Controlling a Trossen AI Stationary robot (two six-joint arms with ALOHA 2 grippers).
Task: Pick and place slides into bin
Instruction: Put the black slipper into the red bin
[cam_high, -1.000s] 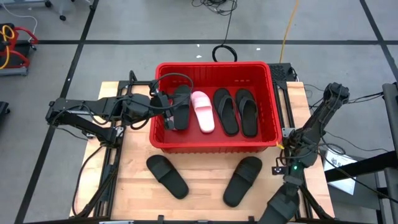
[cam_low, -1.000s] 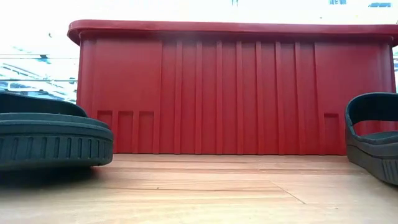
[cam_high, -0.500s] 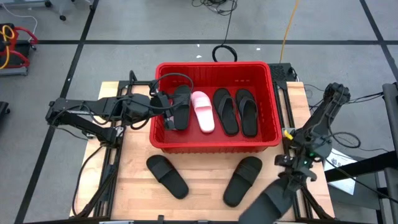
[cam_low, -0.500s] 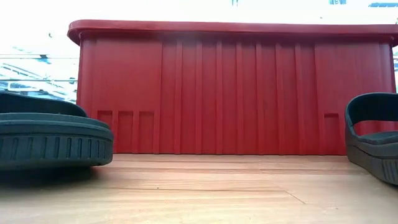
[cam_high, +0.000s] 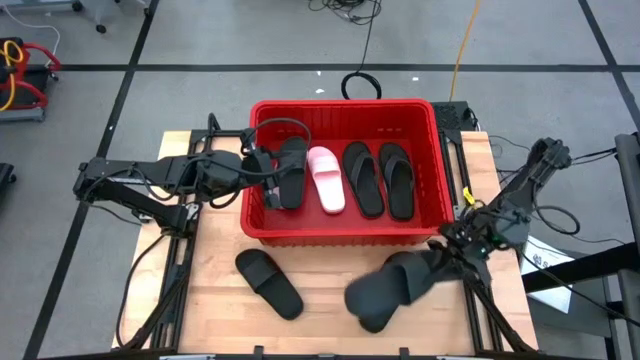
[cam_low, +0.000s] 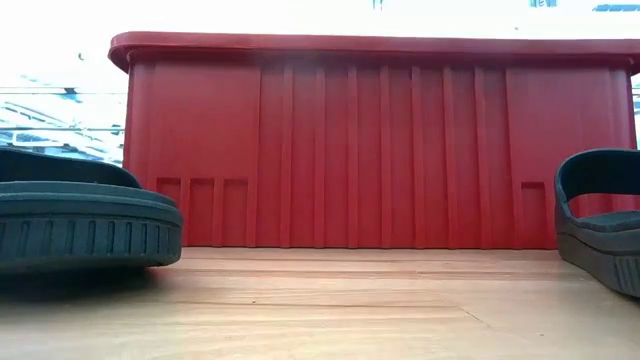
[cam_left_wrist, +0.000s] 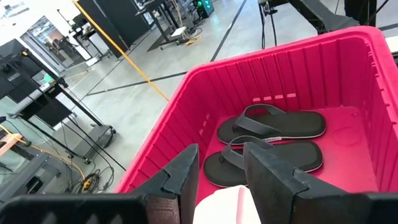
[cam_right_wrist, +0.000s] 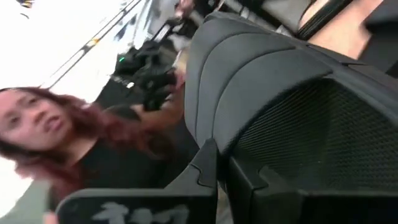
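The two dark fingers of the left gripper (cam_left_wrist: 217, 177) stand apart with a clear gap between them, and nothing is held between them. In the left wrist view a pale pink slide (cam_left_wrist: 227, 205) shows just below and between these fingers. This gripper hovers over the left end of the bin (cam_high: 345, 235), beside a black slide (cam_high: 291, 172) that lies inside along the left wall.

The fingers of the right gripper (cam_right_wrist: 219, 167) are pressed together and hold a black slide. In the right wrist view they point out to the room, and the held black slide and a person (cam_right_wrist: 68, 146) show. In the high view the right gripper (cam_high: 452, 250) is near the front right corner of the bin, well above the table (cam_high: 320, 300).

Inside the red bin four slides lie side by side: the black one at the left, the pink slide, then two more black ones (cam_high: 363, 178) (cam_high: 396, 180). Outside the bin, on the wooden table in front of it, one black slide (cam_high: 268, 284) lies at the front left, turned diagonally. A second black slide (cam_high: 372, 320) lies at the front right, partly hidden under the blurred black slide (cam_high: 385, 287) that reaches out from the right arm. In the low view both table slides show at the edges, apart from the bin wall
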